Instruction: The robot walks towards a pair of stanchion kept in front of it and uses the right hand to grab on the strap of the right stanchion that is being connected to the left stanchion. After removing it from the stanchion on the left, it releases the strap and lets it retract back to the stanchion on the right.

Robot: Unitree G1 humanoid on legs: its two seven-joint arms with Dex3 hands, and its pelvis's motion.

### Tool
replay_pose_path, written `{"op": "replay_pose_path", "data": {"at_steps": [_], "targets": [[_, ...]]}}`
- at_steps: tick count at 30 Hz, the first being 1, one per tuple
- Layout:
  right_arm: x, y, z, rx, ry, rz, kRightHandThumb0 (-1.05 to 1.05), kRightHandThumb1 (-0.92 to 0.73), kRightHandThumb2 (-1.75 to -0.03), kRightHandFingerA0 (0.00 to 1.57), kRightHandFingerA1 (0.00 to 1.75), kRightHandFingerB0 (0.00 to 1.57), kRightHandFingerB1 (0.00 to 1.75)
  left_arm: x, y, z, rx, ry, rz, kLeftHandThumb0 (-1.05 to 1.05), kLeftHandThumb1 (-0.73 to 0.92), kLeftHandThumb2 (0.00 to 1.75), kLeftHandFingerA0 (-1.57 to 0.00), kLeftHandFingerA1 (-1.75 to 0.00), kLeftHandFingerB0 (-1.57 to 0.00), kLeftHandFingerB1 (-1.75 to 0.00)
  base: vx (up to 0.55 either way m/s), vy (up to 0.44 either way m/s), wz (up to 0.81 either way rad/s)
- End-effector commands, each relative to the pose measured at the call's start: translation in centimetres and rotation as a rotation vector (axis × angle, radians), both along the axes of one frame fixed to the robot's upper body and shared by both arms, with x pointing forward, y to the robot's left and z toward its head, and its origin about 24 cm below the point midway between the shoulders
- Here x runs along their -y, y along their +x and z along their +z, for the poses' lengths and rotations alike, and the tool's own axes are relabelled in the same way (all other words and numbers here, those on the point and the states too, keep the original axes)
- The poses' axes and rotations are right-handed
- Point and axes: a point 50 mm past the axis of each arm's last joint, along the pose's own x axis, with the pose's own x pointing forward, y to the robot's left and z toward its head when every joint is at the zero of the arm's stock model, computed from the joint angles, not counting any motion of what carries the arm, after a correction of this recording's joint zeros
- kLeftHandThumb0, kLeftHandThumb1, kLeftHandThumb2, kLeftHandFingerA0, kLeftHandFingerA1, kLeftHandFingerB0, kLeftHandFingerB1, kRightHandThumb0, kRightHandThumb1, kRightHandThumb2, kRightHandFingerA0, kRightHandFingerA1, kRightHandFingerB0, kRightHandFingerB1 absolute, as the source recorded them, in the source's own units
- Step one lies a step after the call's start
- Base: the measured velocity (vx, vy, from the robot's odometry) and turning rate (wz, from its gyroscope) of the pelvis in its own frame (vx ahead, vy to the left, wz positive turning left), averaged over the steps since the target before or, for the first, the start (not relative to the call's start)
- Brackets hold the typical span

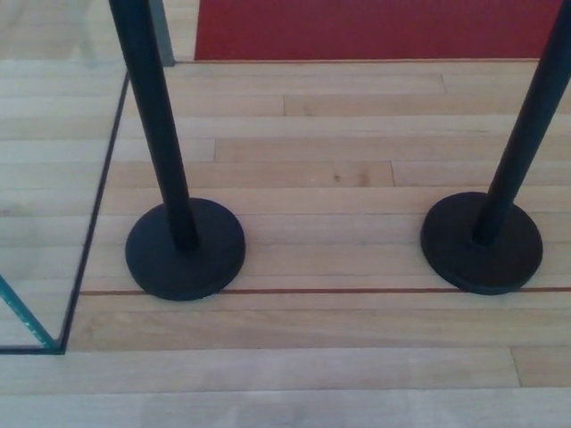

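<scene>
Two black stanchions stand on the wooden floor in the head view. The left stanchion (152, 116) rises from a round black base (185, 250) at the lower left. The right stanchion (526, 125) leans toward the top right corner from its own round base (482, 243). The tops of both posts are cut off by the upper edge, so the strap between them is hidden. Neither of my hands shows in the picture.
A red carpet (375, 27) lies beyond the posts at the top. A dark floor line (98, 192) runs down the left side to a corner at the lower left, with a teal line (22, 316) beside it. A thin reddish line (339, 291) crosses under both bases.
</scene>
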Motion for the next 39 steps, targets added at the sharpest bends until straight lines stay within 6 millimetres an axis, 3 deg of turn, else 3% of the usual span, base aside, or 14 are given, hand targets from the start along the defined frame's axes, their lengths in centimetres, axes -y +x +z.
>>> {"op": "replay_pose_path", "data": {"at_steps": [1,7,8,11,17,18,22,24,25,26,27,32,37,39], "targets": [[-0.1,-0.2,0.0,0.002,-0.005,0.011,-0.08,-0.36,-1.1,1.11,0.98,0.79,0.98,-1.0,0.0,0.6,0.041,0.034,0.028,-0.37,0.22,1.75,-1.55,-1.12,-1.34,-1.18,0.13,0.162,-0.18],[-0.1,0.0,0.0,0.01,0.003,0.004,-0.02,-0.4,-1.08,1.08,1.04,0.82,0.91,-1.2,0.0,0.6,0.025,0.048,0.016,-0.38,0.14,1.75,-1.51,-1.11,-1.31,-1.16,0.15,0.228,0.03],[-0.1,0.1,0.0,0.009,0.002,0.01,-0.07,-0.31,-1.19,1.12,0.99,0.8,1.0,-1.0,-0.2,0.5,0.017,0.042,0.013,-0.22,-0.1,1.75,-1.5,-1.1,-1.28,-1.14,0.13,0.207,0.03],[-0.1,0.3,0.0,0.009,-0.001,0.021,-0.01,-0.4,-1.08,1.09,1.05,0.85,0.93,-0.9,-0.5,0.4,0.005,0.033,0.01,-0.22,-0.1,1.75,-1.5,-1.1,-1.28,-1.14,0.18,0.133,0.04],[-0.3,0.5,0.0,0.017,0.0,0.021,-0.09,-0.38,-1.06,1.1,1.02,0.8,0.96,-1.0,-0.7,0.4,-0.001,0.033,0.001,-0.32,-0.08,1.75,-1.56,-1.07,-1.32,-1.11,0.17,-0.008,0.09],[-0.3,0.5,0.0,0.016,-0.002,0.023,-0.02,-0.42,-1.08,1.09,1.05,0.84,0.93,-1.0,-0.7,0.4,0.004,0.039,0.002,-0.18,0.13,1.75,-1.56,-1.1,-1.34,-1.18,0.18,-0.127,0.06],[-0.3,0.4,0.0,0.015,-0.006,0.03,-0.09,-0.36,-1.1,1.1,1.01,0.81,0.97,-1.0,-0.9,0.5,0.016,0.041,0.016,-0.14,0.11,1.75,-1.57,-1.06,-1.35,-1.16,0.21,-0.209,0.19],[-0.2,0.3,0.0,0.005,-0.006,0.03,-0.02,-0.42,-1.08,1.08,1.04,0.84,0.92,-1.0,-1.0,0.4,0.013,0.027,0.029,-0.28,0.16,1.75,-1.56,-1.08,-1.35,-1.16,0.38,-0.138,-0.05],[-0.2,0.3,0.0,0.004,-0.006,0.031,-0.02,-0.4,-1.08,1.09,1.05,0.85,0.93,-0.9,-1.1,0.4,0.011,0.026,0.026,-0.27,-0.04,1.75,-1.56,-1.09,-1.32,-1.14,0.21,-0.132,0.04],[-0.3,0.2,0.0,0.005,-0.006,0.032,-0.02,-0.4,-1.08,1.09,1.05,0.85,0.93,-0.9,-1.1,0.4,0.01,0.027,0.024,-0.27,-0.04,1.75,-1.56,-1.09,-1.32,-1.14,0.21,-0.157,-0.03],[-0.3,0.2,0.0,0.007,-0.005,0.032,-0.03,-0.41,-1.08,1.08,1.04,0.84,0.92,-0.8,-1.2,0.3,0.007,0.026,0.022,-0.3,0.14,1.75,-1.55,-1.09,-1.34,-1.16,0.23,-0.128,-0.05],[-0.2,0.2,0.0,0.005,-0.003,0.031,-0.01,-0.42,-1.09,1.09,1.05,0.82,0.91,-0.7,-1.3,0.2,-0.003,0.031,0.027,-0.19,0.13,1.75,-1.54,-1.12,-1.34,-1.17,0.23,-0.02,-0.12],[-0.2,-0.1,0.0,0.006,0.006,0.013,-0.1,-0.39,-1.07,1.1,1.02,0.8,0.95,-0.6,-1.5,0.3,-0.005,0.036,0.014,-0.25,0.12,1.75,-1.54,-1.11,-1.32,-1.17,0.3,0.134,-0.14],[-0.1,-0.2,0.0,0.006,0.001,0.017,-0.01,-0.41,-1.08,1.08,1.04,0.82,0.92,-0.6,-1.6,0.3,-0.005,0.04,0.006,-0.28,0.11,1.75,-1.48,-1.15,-1.3,-1.18,0.37,0.283,-0.31]]}}
